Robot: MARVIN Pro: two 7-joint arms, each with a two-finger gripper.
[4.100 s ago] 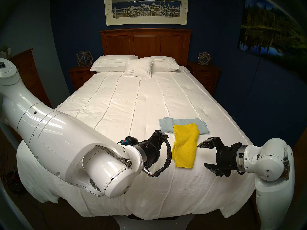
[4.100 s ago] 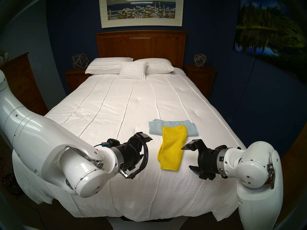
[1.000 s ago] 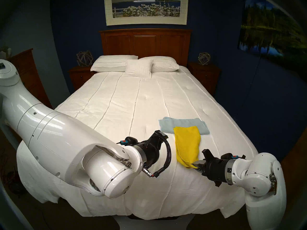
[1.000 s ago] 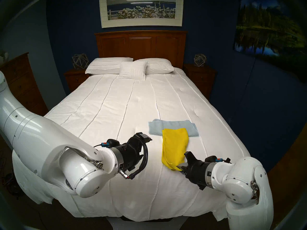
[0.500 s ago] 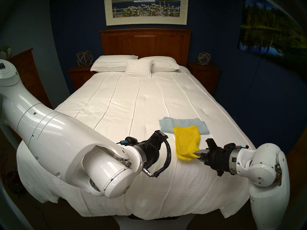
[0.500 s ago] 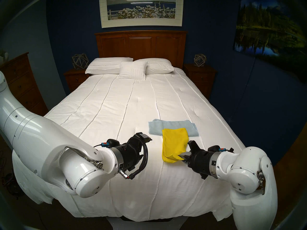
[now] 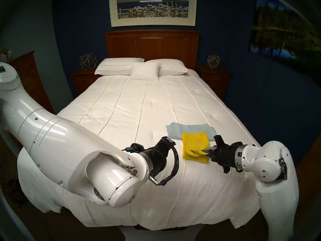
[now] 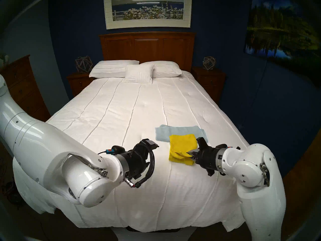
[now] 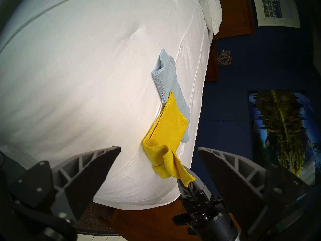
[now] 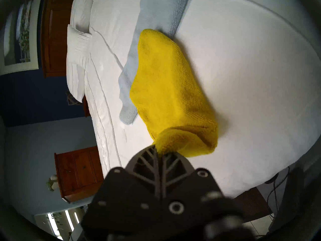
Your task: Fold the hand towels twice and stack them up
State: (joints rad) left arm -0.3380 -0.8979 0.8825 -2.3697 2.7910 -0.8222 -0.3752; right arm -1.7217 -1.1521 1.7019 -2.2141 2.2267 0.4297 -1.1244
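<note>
While the bright yellow microfibre hand towel [image 7: 194,145] is draped half over the pale blue microfibre hand towel [image 7: 187,130] on the white quilted bedspread [image 7: 132,113], its near corner is pinched and lifted by the right gripper [image 7: 203,151], jaws clamped tight. The left gripper [image 9: 159,167] is parked beside it, jaws spread wide, nothing held.

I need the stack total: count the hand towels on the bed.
2. The bright yellow microfibre towel lies nearest, overlapping the pale blue microfibre towel behind it on the white quilted bedspread.
</note>
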